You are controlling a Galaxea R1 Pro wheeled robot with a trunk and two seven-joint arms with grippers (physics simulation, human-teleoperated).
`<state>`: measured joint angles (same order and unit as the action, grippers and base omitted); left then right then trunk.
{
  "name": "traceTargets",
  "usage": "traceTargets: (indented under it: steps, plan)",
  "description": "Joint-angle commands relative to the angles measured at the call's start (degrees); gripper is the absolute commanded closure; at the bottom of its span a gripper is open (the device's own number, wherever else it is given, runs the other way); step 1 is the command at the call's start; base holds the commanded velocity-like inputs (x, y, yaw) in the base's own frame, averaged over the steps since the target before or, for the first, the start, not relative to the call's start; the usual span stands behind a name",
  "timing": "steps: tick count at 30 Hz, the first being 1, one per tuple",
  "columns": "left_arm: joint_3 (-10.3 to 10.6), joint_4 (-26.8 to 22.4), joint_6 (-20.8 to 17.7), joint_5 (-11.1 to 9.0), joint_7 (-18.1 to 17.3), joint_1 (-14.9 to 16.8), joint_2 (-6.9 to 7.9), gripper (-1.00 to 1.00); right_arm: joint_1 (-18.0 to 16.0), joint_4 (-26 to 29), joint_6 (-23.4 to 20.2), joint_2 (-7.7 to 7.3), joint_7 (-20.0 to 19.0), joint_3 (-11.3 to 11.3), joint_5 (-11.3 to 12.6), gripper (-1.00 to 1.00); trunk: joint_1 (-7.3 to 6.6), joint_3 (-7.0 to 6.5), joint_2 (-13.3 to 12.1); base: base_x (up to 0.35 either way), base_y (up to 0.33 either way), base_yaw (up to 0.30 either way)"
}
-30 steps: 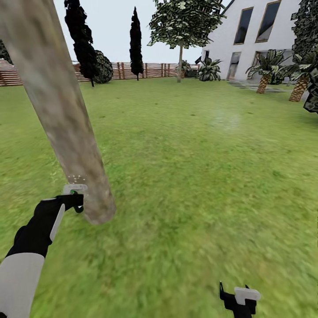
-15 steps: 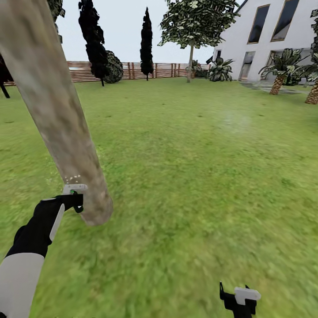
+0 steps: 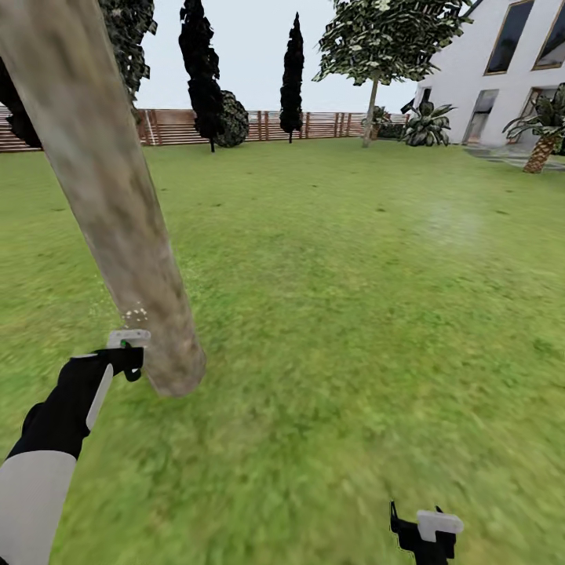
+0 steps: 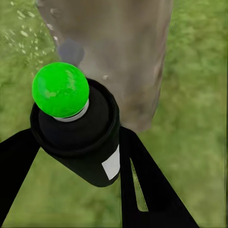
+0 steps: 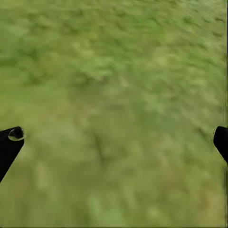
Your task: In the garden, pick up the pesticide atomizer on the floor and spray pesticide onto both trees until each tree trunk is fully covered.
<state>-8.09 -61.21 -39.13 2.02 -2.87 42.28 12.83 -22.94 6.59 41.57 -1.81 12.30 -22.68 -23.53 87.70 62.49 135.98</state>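
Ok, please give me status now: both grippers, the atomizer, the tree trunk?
Left gripper shut on atomizer, tip green. Whitish specks at tree trunk close ahead. Right gripper open over grass. Nothing in the way.

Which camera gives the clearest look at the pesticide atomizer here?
The left wrist view: the pesticide atomizer sits large between the left gripper's fingers, its tip green, facing the tree trunk. The head view shows it as a small dark shape.
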Motion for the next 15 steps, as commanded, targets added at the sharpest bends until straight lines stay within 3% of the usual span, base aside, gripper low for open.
traceTargets:
  steps: [1, 4, 7, 8, 12, 15]
  plan:
    - [0.0, 0.16, 0.01, -0.02, 0.04, 0.0, 0.0, 1.0, 0.0, 0.0, 0.0, 0.03, 0.0, 0.0, -0.02, -1.0, 0.0, 0.0, 0.0, 0.108, -0.259, 0.001]
    - [-0.56, 3.27, 0.67, -0.1, 0.14, -0.09, 0.23, 1.0, -0.01, 0.0, 0.0, 0.04, 0.0, -0.04, 0.05, -1.0, 0.0, 0.0, 0.0, 0.114, -0.259, 0.0]
    - [-5.08, 4.84, 0.95, 0.03, -0.09, -0.15, 0.72, 1.0, -0.01, 0.0, 0.0, 0.05, 0.0, -0.03, 0.06, -1.0, 0.0, 0.0, 0.0, 0.118, -0.259, 0.002]
    - [-5.47, 4.93, 0.97, 0.07, -0.12, -0.21, 0.64, 1.0, -0.01, 0.0, 0.0, 0.05, 0.0, -0.01, 0.06, -1.0, 0.0, 0.0, 0.0, 0.037, -0.267, 0.145]
    - [-4.79, 5.45, 1.03, -0.04, -0.01, -0.59, -0.15, 1.0, 0.0, 0.0, 0.0, 0.05, 0.0, 0.0, 0.06, -1.0, 0.0, 0.0, 0.0, 0.007, -0.271, 0.252]
    - [-4.85, 7.35, 1.74, 0.09, 0.0, -0.66, 0.58, 1.0, 0.0, 0.0, 0.0, 0.05, 0.0, 0.0, 0.06, -1.0, 0.0, 0.0, 0.0, 0.0, -0.272, 0.17]
